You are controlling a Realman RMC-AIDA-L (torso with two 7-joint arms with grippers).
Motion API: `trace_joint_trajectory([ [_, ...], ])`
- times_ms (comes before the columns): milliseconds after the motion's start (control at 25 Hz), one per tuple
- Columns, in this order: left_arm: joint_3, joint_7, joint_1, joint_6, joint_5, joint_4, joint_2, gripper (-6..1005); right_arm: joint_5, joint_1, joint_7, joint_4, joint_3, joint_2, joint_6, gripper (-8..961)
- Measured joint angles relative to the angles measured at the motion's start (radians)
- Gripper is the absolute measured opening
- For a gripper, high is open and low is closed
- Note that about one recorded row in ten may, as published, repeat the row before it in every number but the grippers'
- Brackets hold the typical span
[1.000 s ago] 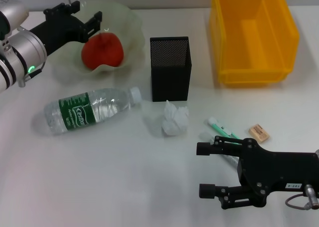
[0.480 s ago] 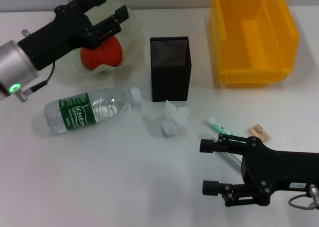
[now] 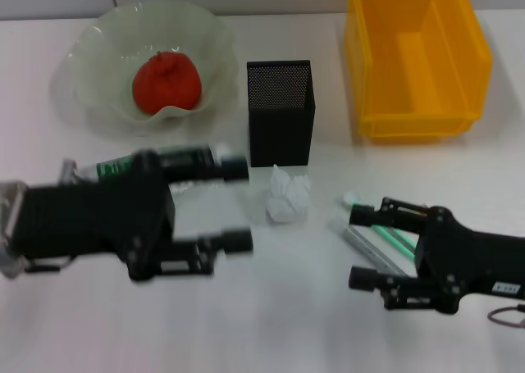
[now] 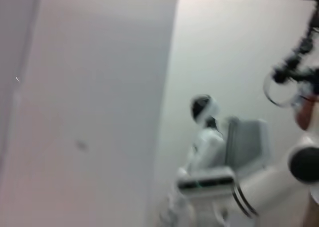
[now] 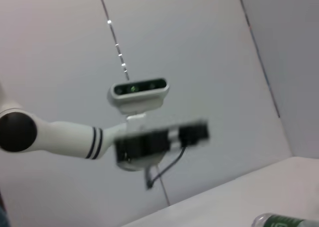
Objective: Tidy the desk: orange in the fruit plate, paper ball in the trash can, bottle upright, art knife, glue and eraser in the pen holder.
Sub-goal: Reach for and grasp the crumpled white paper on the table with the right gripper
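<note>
On the plain white table [image 3: 271,307], the round red-orange orange [image 3: 167,80] sits inside the wide pale green scalloped fruit plate [image 3: 98,53] at the far left. The square black mesh pen holder [image 3: 280,112] stands beside it, with the bright yellow rectangular trash can [image 3: 418,57] to its right. The small crumpled white paper ball [image 3: 286,198] lies just in front of the pen holder. The left gripper [image 3: 238,205], fingers spread wide and holding nothing, hovers over the clear plastic bottle with green label [image 3: 131,161], which lies on its side mostly hidden beneath it. The right gripper [image 3: 359,246], fingers likewise wide open and empty, hovers well above the slim mint-green art knife [image 3: 385,232] and the thin grey glue stick [image 3: 361,242], lying side by side.
</note>
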Motion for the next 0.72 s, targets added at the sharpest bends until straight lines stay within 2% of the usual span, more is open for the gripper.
trace_joint_trajectory([
  [120, -0.010, 0.005, 0.002, -0.031, 0.075, -0.024, -0.012, 709, -0.006, 0.000, 0.113, -0.061, 0.047, -0.002, 0.014, 831],
  [320, -0.028, 0.018, 0.006, -0.063, 0.101, -0.058, -0.019, 709, -0.023, 0.002, 0.441, -0.329, 0.069, -0.008, 0.042, 831],
  [440, -0.037, 0.045, 0.016, -0.069, 0.101, -0.065, -0.018, 709, -0.105, 0.039, 0.669, -0.485, 0.066, -0.013, 0.064, 831],
  [560, -0.059, 0.106, 0.040, -0.075, 0.102, -0.069, -0.024, 709, -0.234, 0.129, 0.871, -0.573, 0.062, -0.037, 0.032, 831],
  [640, -0.059, 0.106, 0.040, -0.075, 0.102, -0.069, -0.024, 709, -0.348, 0.214, 1.001, -0.592, 0.059, -0.057, 0.014, 831],
  [720, -0.060, 0.120, 0.043, -0.076, 0.102, -0.075, -0.025, 709, -0.457, 0.295, 1.073, -0.588, 0.059, -0.065, 0.010, 832],
])
